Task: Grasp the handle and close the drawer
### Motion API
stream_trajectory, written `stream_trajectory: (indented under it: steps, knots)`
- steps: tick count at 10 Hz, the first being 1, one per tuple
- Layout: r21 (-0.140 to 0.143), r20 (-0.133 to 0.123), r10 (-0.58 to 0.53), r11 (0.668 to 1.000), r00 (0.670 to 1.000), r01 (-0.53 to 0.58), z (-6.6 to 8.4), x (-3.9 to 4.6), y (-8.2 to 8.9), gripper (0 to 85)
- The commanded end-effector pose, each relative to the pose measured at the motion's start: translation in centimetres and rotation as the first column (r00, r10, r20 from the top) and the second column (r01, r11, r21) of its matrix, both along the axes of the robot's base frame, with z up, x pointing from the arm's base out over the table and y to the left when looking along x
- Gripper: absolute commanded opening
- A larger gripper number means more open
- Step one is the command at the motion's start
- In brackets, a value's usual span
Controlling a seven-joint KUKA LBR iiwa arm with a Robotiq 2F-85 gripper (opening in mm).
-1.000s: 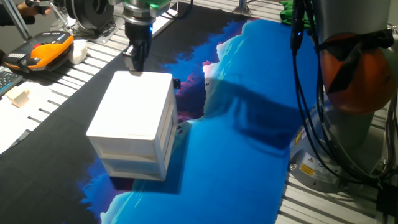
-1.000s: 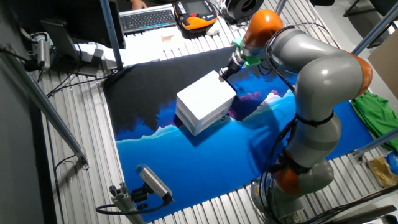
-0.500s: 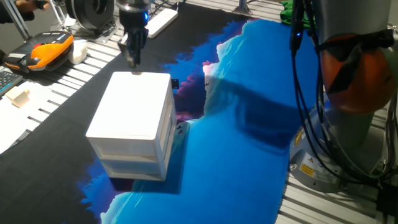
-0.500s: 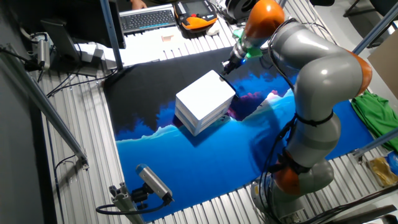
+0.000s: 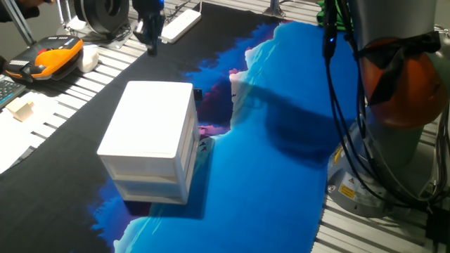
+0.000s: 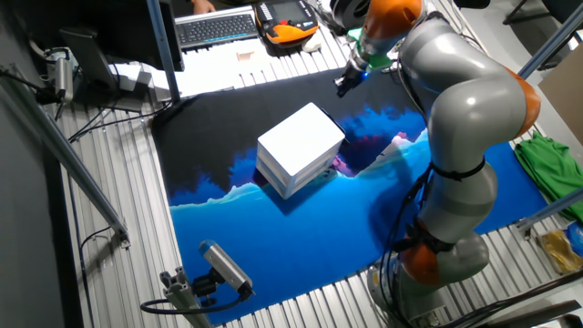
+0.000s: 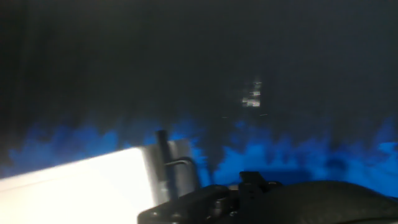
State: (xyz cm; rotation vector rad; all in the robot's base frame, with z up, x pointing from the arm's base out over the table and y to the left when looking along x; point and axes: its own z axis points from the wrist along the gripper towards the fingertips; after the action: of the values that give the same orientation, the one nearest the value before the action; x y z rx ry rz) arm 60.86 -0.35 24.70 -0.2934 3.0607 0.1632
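Observation:
The small white two-tier cabinet (image 5: 151, 119) stands on the black and blue cloth; it also shows in the other fixed view (image 6: 301, 146). Its upper drawer (image 5: 188, 137) sits flush with the cabinet body. In the hand view the cabinet's white top (image 7: 74, 186) is at lower left, with a thin dark wire handle (image 7: 179, 169) at its end. My gripper (image 5: 151, 36) hangs in the air beyond the cabinet's far end, clear of it and holding nothing; it shows in the other fixed view too (image 6: 346, 85). The fingers are shut together.
An orange and black hand controller (image 5: 53, 56) and a white box (image 5: 88, 57) lie on the slatted table at left. A keyboard (image 6: 217, 27) lies at the left edge. The arm's base (image 6: 446, 255) and cables (image 5: 351, 140) stand at the right.
My gripper has risen from the cabinet's far top edge and drawn away from it, up and back. The cabinet has not moved.

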Motion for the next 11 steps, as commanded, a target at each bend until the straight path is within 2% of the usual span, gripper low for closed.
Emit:
stream_trajectory:
  steps: [1,3,4,6,7,8,9,10,11]
  knots:
    - [-0.086,0.018,0.024,0.996,1.000,-0.022,0.0,0.18,-0.3,0.0]
    - [-0.118,0.036,0.055,0.992,0.998,-0.051,-0.7,0.22,-0.8,0.0]
    - [-0.084,0.042,0.060,0.995,0.997,-0.056,-1.0,0.08,-1.5,0.0]
    - [-0.042,0.051,0.039,0.998,0.998,-0.037,-0.7,-0.12,-2.6,0.0]
    - [-0.046,0.055,0.021,0.999,0.998,-0.018,-1.0,-0.40,-2.9,0.0]
    - [-0.022,0.065,-0.010,1.000,0.998,0.012,-1.3,-0.54,-3.1,0.0]
    - [-0.022,0.063,-0.036,0.999,0.997,0.038,-1.3,-0.44,-3.0,0.0]
    - [-0.032,0.044,-0.069,0.997,0.997,0.070,-1.2,-0.35,-3.0,0.0]
    - [-0.038,0.040,-0.093,0.995,0.995,0.095,-1.1,-0.38,-3.2,0.0]
